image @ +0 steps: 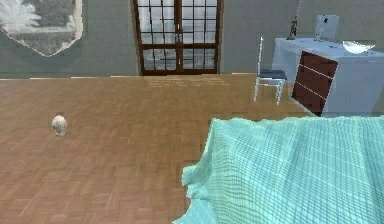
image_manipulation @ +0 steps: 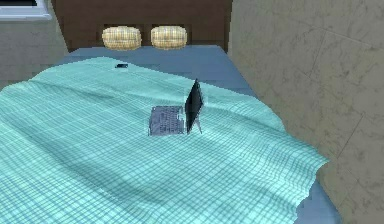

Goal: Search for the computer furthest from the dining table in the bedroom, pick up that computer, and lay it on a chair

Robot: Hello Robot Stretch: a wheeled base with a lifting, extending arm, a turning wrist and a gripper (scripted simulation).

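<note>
Because the laptop [image_manipulation: 175, 115] sits open on the bed [image_manipulation: 80, 140], the robot stands close to reach it; the jaws I cannot tell.

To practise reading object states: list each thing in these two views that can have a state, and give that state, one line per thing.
laptop: open, screen upright
double doors: shut
drawers: shut
chair: upright on its legs
blanket: spread out over the bed
</note>
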